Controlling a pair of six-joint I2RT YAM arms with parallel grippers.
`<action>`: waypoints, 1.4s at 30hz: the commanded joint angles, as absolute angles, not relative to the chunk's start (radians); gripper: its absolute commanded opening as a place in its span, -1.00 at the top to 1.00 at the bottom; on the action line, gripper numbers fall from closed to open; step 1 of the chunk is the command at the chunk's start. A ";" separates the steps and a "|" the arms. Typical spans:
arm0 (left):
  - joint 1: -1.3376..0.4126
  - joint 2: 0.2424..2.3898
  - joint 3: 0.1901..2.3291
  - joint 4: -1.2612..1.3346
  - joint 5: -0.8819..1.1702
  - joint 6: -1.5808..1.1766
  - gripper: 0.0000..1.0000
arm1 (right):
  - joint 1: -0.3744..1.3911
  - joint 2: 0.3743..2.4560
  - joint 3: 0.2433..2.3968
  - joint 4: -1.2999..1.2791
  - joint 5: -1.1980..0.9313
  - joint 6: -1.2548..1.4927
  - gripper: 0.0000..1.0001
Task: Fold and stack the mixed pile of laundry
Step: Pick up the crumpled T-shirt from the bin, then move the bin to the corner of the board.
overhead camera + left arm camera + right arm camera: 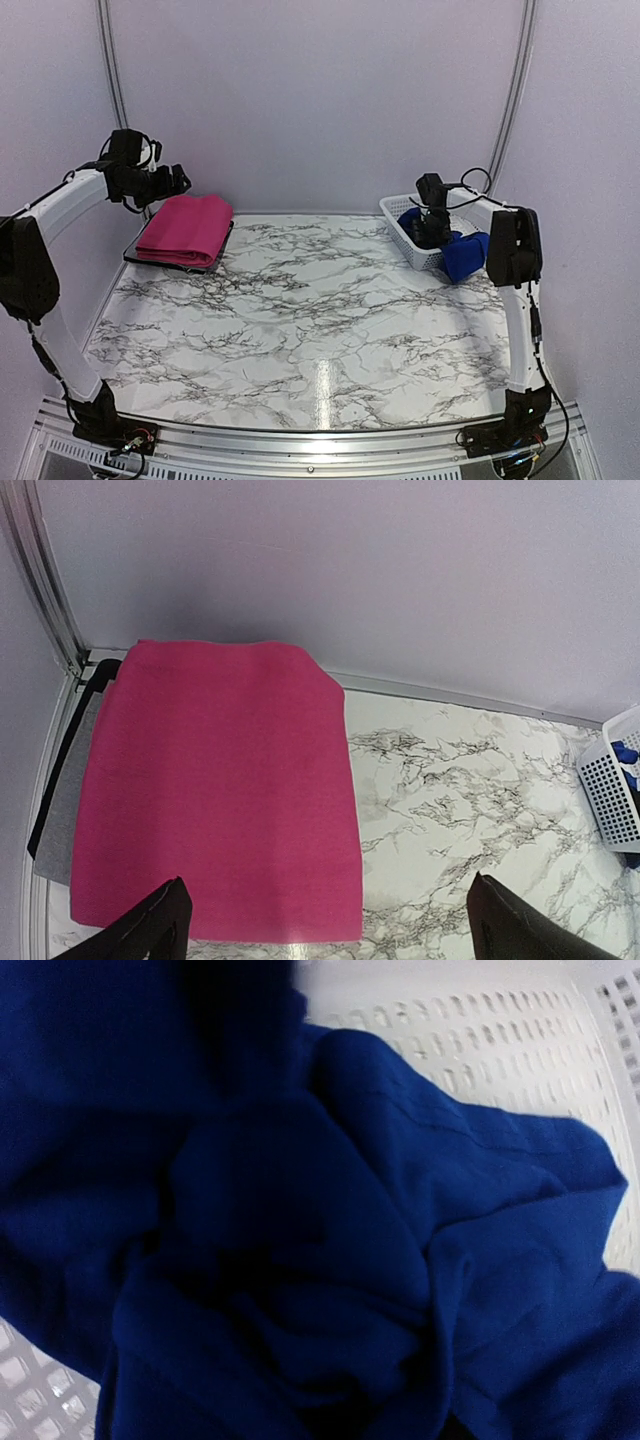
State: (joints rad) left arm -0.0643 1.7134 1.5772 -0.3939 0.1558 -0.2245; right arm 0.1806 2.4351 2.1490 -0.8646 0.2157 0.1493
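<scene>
L gripper (pixel 178 182) is held over the far-left corner, jaws spread wide, nothing gripped. The pink garment (pixel 215 790) is seen folded flat on the grey tray (pixel 58 820) below. R gripper (pixel 432 232) is down in the white basket (pixel 398 212), amid the crumpled blue garment (pixel 300 1260). Its jaws are hidden by cloth, so their state can't be told. Some blue is draped over the basket's side.

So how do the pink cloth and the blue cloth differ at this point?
The pink cloth is folded into a flat rectangle; the blue cloth is crumpled. The pink cloth lies on the tray at far left; the blue cloth sits in the basket at far right, spilling over its side. Both are plain soft fabric.
</scene>
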 commanded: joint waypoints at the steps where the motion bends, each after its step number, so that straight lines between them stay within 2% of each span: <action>1: -0.061 1.714 1.609 -0.370 0.148 -0.247 -0.98 | 0.160 2.409 2.214 -0.888 0.178 0.142 0.60; 4: -0.061 1.705 1.609 -0.325 0.147 -0.287 -0.98 | 0.161 2.336 2.254 -0.867 0.149 0.112 1.00; 10: -0.058 1.679 1.600 -0.240 0.192 -0.374 -0.98 | 0.161 2.141 2.267 -0.775 -0.021 0.079 1.00; 15: -0.054 1.665 1.591 -0.217 0.321 -0.379 -0.98 | 0.189 1.983 2.264 -0.771 -0.104 0.044 1.00; 26: -0.055 1.572 1.470 -0.172 0.347 -0.399 -0.98 | 0.325 1.564 2.086 -0.737 -0.253 0.021 1.00; 33: -0.057 1.553 1.423 -0.160 0.358 -0.416 -0.98 | 0.334 1.374 1.683 -0.657 -0.283 0.099 1.00; 37: -0.055 1.527 1.398 -0.161 0.340 -0.402 -0.98 | 0.330 1.351 1.483 -0.676 -0.163 0.113 1.00; 42: -0.055 1.504 1.372 -0.161 0.326 -0.379 -0.98 | 0.234 1.424 1.277 -0.677 -0.056 0.167 1.00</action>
